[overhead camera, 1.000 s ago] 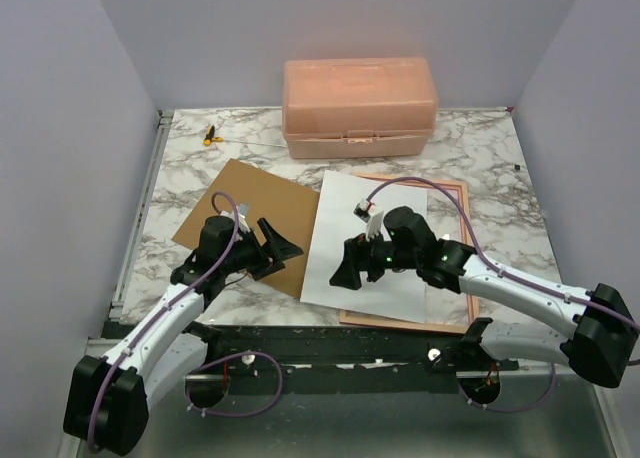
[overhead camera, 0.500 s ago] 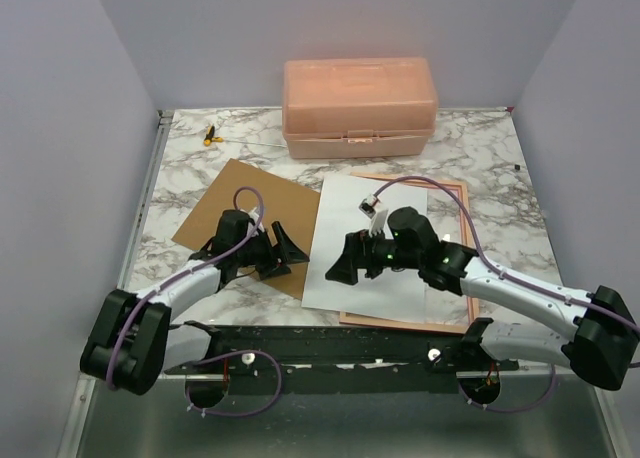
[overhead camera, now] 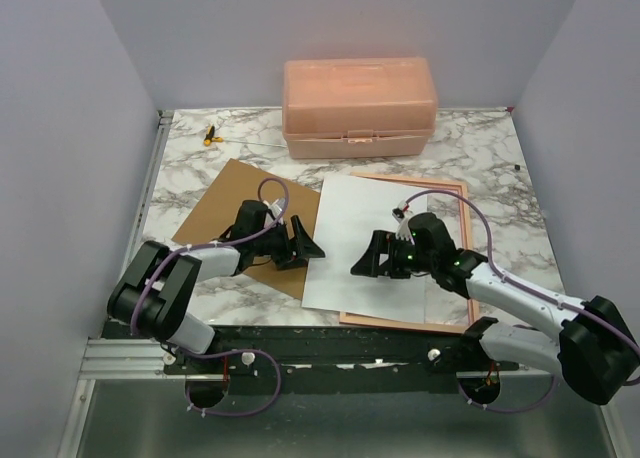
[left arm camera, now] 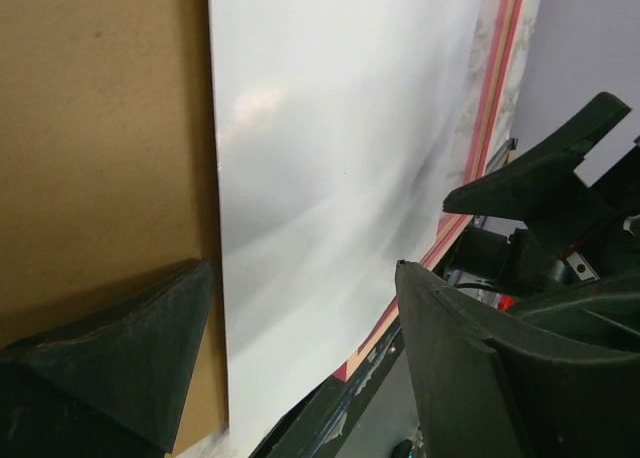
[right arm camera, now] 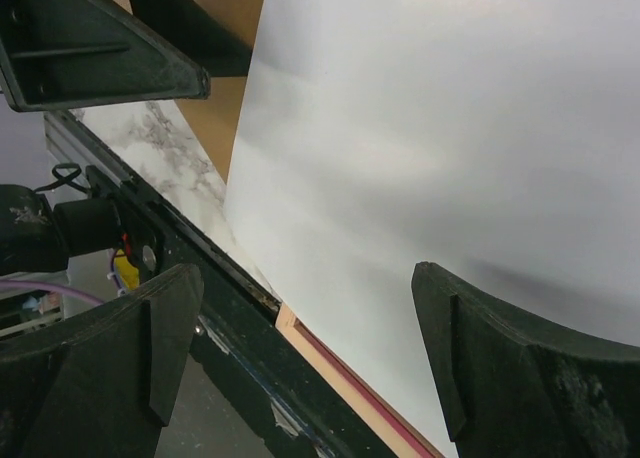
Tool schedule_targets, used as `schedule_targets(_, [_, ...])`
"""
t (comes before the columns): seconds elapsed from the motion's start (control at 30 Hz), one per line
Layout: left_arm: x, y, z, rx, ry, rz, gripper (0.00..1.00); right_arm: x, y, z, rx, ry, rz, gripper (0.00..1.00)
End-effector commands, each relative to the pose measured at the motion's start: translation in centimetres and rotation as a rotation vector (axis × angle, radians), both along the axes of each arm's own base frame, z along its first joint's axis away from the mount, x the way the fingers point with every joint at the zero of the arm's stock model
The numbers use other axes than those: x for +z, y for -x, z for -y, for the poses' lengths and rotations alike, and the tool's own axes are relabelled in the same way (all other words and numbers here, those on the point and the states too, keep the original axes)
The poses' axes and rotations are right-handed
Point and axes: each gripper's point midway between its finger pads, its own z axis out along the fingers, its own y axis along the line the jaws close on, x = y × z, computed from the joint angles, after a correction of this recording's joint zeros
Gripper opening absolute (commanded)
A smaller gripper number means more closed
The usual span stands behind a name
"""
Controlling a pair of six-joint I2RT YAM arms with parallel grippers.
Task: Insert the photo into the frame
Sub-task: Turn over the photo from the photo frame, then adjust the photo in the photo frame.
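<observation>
Photo [overhead camera: 350, 213] is lying white side up, askew, partly overlapping the frame [overhead camera: 452, 200]; not seated yet. Left gripper [overhead camera: 308, 244] and right gripper [overhead camera: 368, 258] are hovering wide open, gripping nothing. Aligning remains.

photo [overhead camera: 350, 218], white side up: thin paper, smooth, with a soft satin sheen that takes blurred reflections in both wrist views. frame [left arm camera: 492, 88]: narrow pinkish-red border, smooth and painted-looking, with a paler wood-coloured edge. board [overhead camera: 235, 193]: brown, matt, fibrous like cardboard or hardboard. table [overhead camera: 480, 143]: white marble pattern with grey veins, smooth, faintly glossy. box [overhead camera: 358, 98]: salmon-pink plastic, translucent, slightly shiny. left gripper [overhead camera: 300, 240] and right gripper [overhead camera: 368, 256]: black plastic fingers, matt and finely grained. arm shells [overhead camera: 520, 293]: smooth white and black plastic. cable [overhead camera: 275, 193]: purple, smooth sheath. rail [overhead camera: 130, 353] along the near table edge: bare grey metal, dull.
</observation>
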Motion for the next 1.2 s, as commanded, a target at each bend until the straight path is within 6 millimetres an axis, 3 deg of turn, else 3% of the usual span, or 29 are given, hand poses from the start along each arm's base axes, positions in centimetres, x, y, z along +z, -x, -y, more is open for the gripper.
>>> schedule_targets(0.0, [1.1, -0.3, 2.0, -0.070, 0.095, 0.064, 0.75, 0.7, 0.2, -0.2, 0.006, -0.048, 0.002, 0.94])
schedule_targets(0.13, [2.0, -0.2, 2.7, -0.088, 0.162, 0.084, 0.71, 1.2, 0.1, -0.1, 0.002, -0.054, 0.015, 0.94])
schedule_targets(0.37, [3.3, 0.3, 2.5, -0.079, 0.185, 0.125, 0.55, 2.3, 0.0, -0.3, 0.010, -0.080, 0.033, 0.95])
schedule_targets(0.7, [2.4, 0.7, 3.5, -0.080, 0.172, 0.090, 0.30, 5.9, -0.3, -1.6, 0.054, -0.159, 0.076, 0.95])
schedule_targets(0.93, [1.6, 1.2, 3.9, -0.087, 0.128, 0.076, 0.10, 7.1, -0.2, -1.6, 0.050, -0.179, 0.081, 0.95])
schedule_targets(1.17, [1.9, 1.2, 4.0, -0.087, 0.120, 0.081, 0.00, 9.0, -0.5, -1.4, 0.033, -0.189, 0.120, 0.95])
